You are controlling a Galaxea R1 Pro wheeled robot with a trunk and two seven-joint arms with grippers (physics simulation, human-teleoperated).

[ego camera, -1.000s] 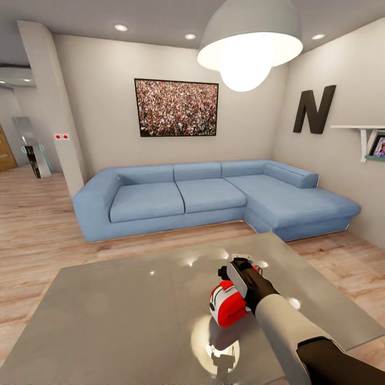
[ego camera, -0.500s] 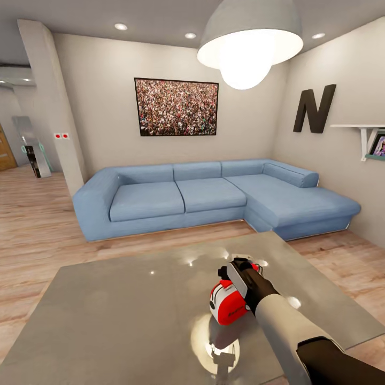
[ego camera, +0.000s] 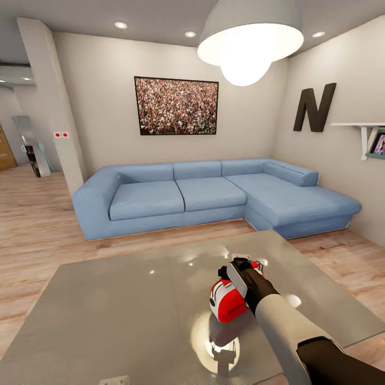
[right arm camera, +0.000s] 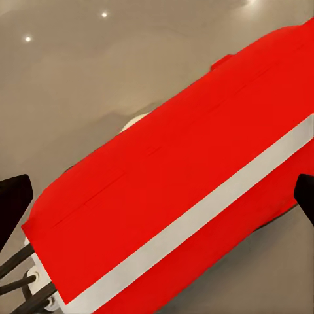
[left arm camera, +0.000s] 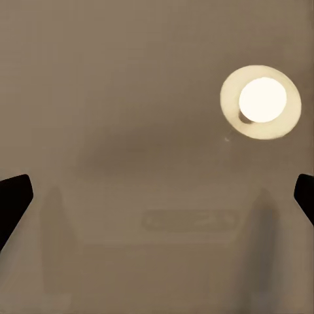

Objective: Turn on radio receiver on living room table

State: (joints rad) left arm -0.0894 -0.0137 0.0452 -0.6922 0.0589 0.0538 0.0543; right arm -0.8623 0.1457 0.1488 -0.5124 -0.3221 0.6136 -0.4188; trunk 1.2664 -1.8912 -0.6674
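The red radio (ego camera: 229, 303) with white sides stands on the glossy grey table (ego camera: 117, 315), toward its right half. The table sits in the living room (ego camera: 96, 96), in front of the blue sofa.

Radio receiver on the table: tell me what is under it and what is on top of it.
The radio receiver rests on the glossy grey table. The right gripper hangs over its top; the wrist hides the fingertips and the handle, so contact cannot be judged.

Glossy grey table (ego camera: 123, 310) bears red radio receiver (ego camera: 227, 303).
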